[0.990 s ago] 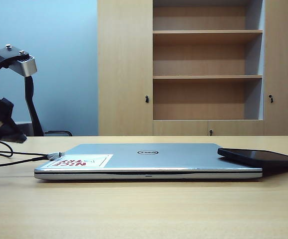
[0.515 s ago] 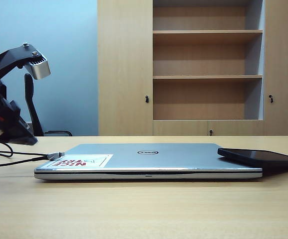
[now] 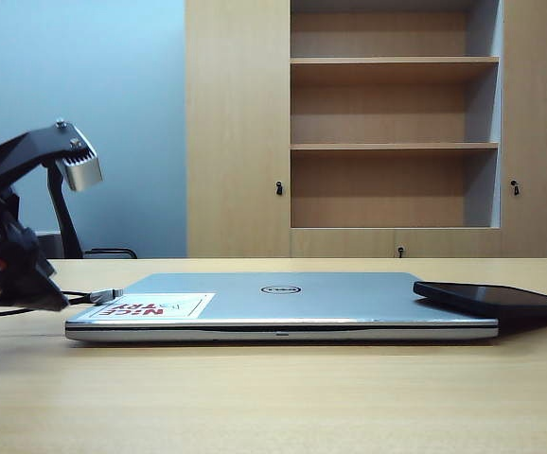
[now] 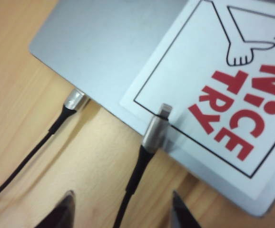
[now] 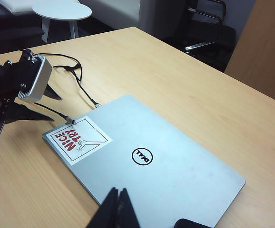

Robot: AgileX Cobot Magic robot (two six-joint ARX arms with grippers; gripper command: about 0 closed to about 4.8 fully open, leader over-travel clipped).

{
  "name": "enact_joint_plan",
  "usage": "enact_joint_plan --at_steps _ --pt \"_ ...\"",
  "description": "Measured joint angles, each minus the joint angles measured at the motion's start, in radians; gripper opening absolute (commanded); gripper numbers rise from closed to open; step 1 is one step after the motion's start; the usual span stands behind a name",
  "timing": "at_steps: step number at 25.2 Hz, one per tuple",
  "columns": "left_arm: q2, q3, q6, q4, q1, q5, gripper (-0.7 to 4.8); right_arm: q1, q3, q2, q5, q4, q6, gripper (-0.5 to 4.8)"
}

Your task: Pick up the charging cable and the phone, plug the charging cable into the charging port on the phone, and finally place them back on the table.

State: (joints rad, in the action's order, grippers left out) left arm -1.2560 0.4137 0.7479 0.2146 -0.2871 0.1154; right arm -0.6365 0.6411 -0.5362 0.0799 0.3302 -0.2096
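Beige wood-grain tabletop (image 3: 273, 397) is carrying a closed silver laptop (image 3: 283, 301); shelf cabinet (image 3: 387, 128) and blue wall behind. Phone (image 3: 496, 298) is resting on the laptop's right corner. Charging cable (image 4: 144, 156) plug is lying on the sticker (image 4: 213, 90). Left gripper (image 4: 121, 211) is hovering above it, fingers spread. Right gripper (image 5: 117, 209) is hanging beyond the laptop's right end, fingers pressed together.

The left gripper (image 4: 121, 211) hangs half open just off the laptop (image 3: 283, 303) corner, with the cable (image 4: 138, 168) between its fingers. Bare table (image 3: 273, 397) lies beside that corner. The right gripper (image 5: 118, 209), shut, hovers beyond the laptop's right end.
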Motion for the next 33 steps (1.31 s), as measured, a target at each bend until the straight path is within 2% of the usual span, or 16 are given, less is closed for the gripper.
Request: enact_joint_plan --at_steps 17,19,20,22,28,32,33 --pt "-0.189 0.001 0.0 0.216 0.0 0.001 2.45 0.0 0.0 0.0 0.0 -0.026 0.0 -0.01" --pt "-0.192 0.001 0.0 0.22 0.0 0.002 2.14 0.0 0.0 0.0 0.0 -0.026 0.0 -0.01" --pt "-0.193 0.001 0.0 0.22 0.0 0.002 1.2 0.0 0.0 0.0 0.0 -0.026 0.0 -0.01" --pt "-0.196 0.001 0.001 0.211 -0.002 0.002 -0.07 0.0 0.0 0.0 0.0 -0.026 0.0 -0.01" --pt "-0.198 0.0 -0.002 0.196 -0.003 0.0 -0.06 0.0 0.0 0.0 0.0 -0.026 0.0 -0.01" --pt "-0.181 0.001 -0.113 0.189 -0.003 0.0 -0.06 0.0 0.0 0.0 0.0 -0.026 0.0 -0.01" --pt "-0.157 0.004 -0.184 0.183 -0.004 0.0 -0.06 0.0 0.0 0.0 0.0 -0.026 0.0 -0.01"
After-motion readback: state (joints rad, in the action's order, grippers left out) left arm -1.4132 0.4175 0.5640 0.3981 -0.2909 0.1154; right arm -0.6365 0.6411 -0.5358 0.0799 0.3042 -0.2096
